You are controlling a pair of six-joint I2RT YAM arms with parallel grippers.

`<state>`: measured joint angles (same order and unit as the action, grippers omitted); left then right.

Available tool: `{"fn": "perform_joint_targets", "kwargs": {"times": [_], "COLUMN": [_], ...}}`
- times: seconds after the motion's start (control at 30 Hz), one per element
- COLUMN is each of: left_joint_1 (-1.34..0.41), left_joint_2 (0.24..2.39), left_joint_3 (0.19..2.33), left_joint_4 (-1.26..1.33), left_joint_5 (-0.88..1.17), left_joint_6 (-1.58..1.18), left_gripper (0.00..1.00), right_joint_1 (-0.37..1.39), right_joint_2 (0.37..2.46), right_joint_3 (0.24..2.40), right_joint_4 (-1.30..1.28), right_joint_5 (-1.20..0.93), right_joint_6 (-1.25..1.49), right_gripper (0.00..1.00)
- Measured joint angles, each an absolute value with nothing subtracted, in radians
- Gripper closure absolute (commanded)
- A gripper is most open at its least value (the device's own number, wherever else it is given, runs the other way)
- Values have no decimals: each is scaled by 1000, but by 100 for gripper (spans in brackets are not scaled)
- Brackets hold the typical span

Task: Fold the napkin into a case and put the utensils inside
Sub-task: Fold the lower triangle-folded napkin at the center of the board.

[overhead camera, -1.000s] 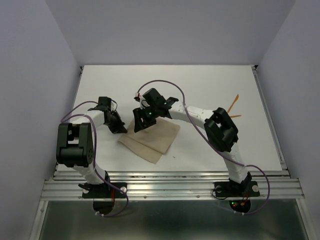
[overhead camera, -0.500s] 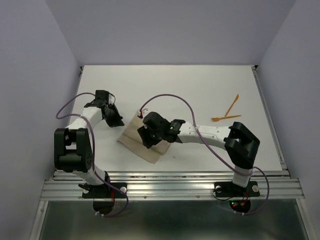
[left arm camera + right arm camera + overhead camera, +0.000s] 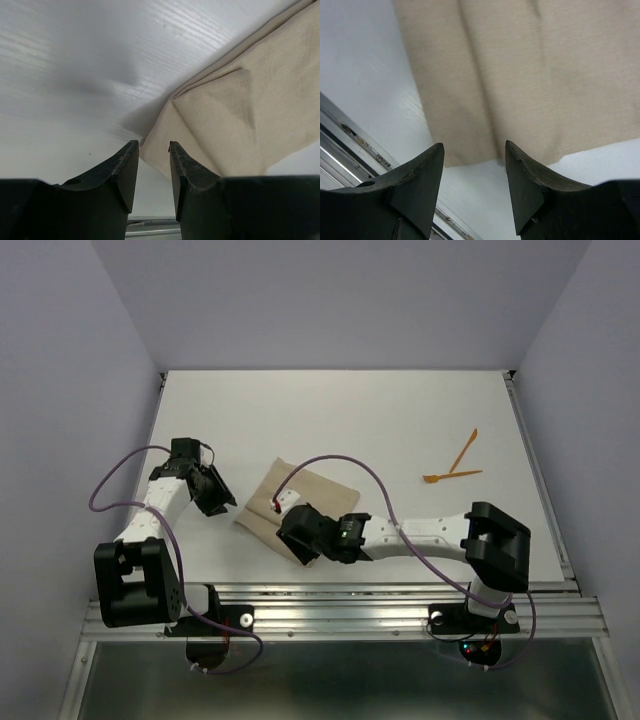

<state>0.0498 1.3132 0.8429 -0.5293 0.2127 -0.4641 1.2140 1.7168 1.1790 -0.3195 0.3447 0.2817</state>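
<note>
1 tan napkin (image 3: 305,492); 2 orange utensils (image 3: 465,449); 2 robot arms (image 3: 420,532); 2 purple cables (image 3: 327,458); 1 white table (image 3: 350,410).

A white table (image 3: 400,420) fills the centre of the top view, evenly lit, its surface faintly ribbed. Pale lavender walls (image 3: 340,300) close it in at the top, left and right. A ridged aluminium rail (image 3: 340,612) runs along its lower edge, and below that lies a dull grey-green surface (image 3: 350,680).

White arms (image 3: 420,532), black joints (image 3: 497,545), purple cables (image 3: 340,458)
</note>
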Motion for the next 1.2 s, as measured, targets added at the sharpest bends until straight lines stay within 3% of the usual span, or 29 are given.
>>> {"fn": "perform_joint_targets", "kwargs": {"times": [0.2,0.4,0.53,0.63,0.77,1.2], "left_joint_1": [57,59,60,60,61,60], "left_joint_2": [1312,1311,1311,1311,1311,1304], "left_joint_3": [824,789,771,757,746,729], "left_joint_4": [-555,-557,-559,-557,-554,-527], "left_joint_5": [229,234,245,260,266,249], "left_joint_6": [-480,-497,-514,-530,-547,-594], "left_gripper": [59,54,54,54,54,58], "right_joint_1": [1327,1357,1357,1362,1365,1365], "right_joint_2": [1807,1876,1885,1892,1895,1895], "right_joint_3": [1179,1179,1182,1182,1181,1181], "right_joint_4": [-320,-313,-297,-283,-279,-279], "right_joint_5": [371,380,390,400,413,419], "right_joint_6": [259,260,262,270,274,280], "right_gripper": [44,48,62,84,98,99]}}
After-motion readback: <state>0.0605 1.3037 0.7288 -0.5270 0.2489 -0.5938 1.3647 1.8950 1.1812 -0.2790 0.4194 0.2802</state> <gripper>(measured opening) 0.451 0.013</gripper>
